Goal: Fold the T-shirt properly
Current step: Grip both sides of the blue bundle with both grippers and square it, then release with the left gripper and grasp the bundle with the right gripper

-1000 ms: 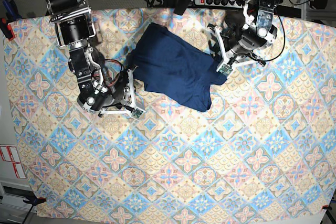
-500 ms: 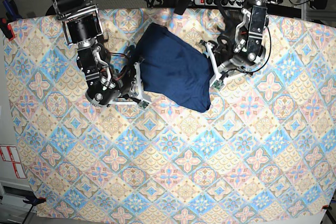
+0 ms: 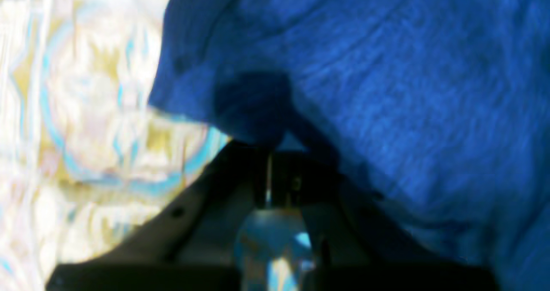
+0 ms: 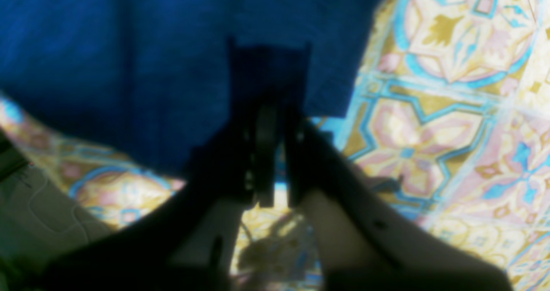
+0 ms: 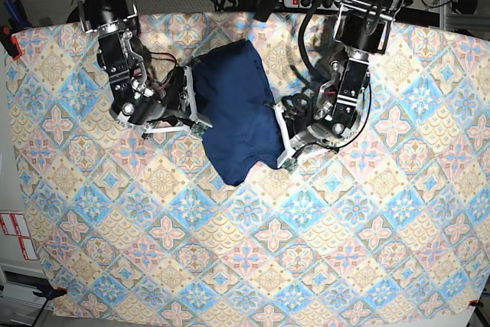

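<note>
T-shirt (image 5: 233, 116): dark navy, bunched into a narrow strip on the patterned tablecloth (image 5: 321, 250) covering the desk, toward its far side. Left hand (image 5: 282, 139) pressed together, pinching the shirt's edge. Right hand (image 5: 193, 109) nearly closed, pinching the opposite edge. Wrist views blurred.

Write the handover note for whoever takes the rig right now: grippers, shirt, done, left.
Left gripper: shut on the T-shirt, pinching its edge on the base view's right side.
Right gripper: shut on the T-shirt at the opposite edge.
T-shirt: bunched into a narrow dark blue bundle between the two arms, on the tile-patterned tablecloth, toward the table's far side.
Done: both edges gripped and gathered inward.
Left: the shirt is not a neat, flat fold yet; lay it down, square it, release.
</note>
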